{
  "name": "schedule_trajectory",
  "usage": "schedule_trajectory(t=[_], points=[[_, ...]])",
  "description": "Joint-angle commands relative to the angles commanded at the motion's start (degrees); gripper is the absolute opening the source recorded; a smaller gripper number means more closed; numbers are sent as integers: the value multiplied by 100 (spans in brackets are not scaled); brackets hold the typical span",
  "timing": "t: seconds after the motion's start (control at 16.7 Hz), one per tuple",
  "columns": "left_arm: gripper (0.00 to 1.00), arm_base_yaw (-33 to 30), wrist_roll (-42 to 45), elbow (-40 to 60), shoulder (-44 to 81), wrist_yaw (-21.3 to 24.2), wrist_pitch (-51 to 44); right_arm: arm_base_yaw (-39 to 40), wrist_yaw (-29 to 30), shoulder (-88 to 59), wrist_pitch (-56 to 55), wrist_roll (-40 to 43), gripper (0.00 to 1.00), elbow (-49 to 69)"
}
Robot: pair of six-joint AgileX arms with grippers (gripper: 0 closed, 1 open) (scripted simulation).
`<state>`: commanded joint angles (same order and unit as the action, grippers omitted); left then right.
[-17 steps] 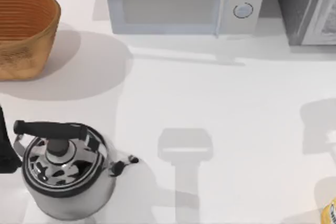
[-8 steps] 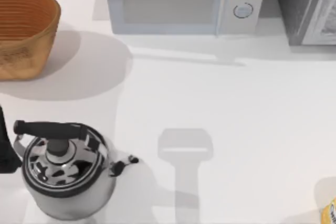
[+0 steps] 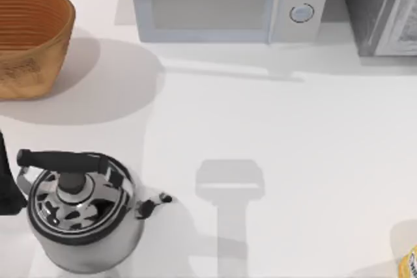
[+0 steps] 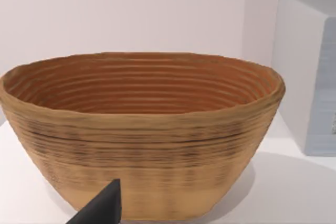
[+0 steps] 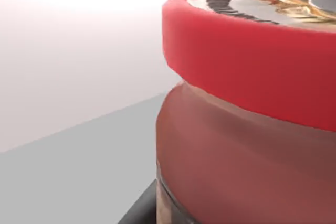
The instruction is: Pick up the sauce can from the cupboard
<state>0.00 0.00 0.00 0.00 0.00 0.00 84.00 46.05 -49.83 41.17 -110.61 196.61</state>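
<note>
Our right wrist view cuts off the sauce can [image 5: 252, 103], so we cannot tell our right tool's grip. At the top view's edges, the basket [image 3: 29, 40], cupboard [image 3: 381, 8] and yellow-labelled container [image 3: 410, 265] are cropped.

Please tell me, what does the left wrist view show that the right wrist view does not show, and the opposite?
The left wrist view has a woven basket on the white table, a pale box-shaped appliance beside it, and a dark fingertip of the left gripper. The right wrist view has the sauce can very close, with its red rim. Both share a plain pale wall behind.
</note>
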Motion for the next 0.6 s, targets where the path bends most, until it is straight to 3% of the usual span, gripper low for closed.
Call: schedule_trajectory(t=[0.3, 0.6], points=[[100, 0, 0, 0, 0, 0, 0, 2170, 1025, -931, 1012, -2494, 0, 4536], [100, 0, 0, 0, 0, 0, 0, 4187, 1868, -1528, 1840, -4567, 0, 8289]])
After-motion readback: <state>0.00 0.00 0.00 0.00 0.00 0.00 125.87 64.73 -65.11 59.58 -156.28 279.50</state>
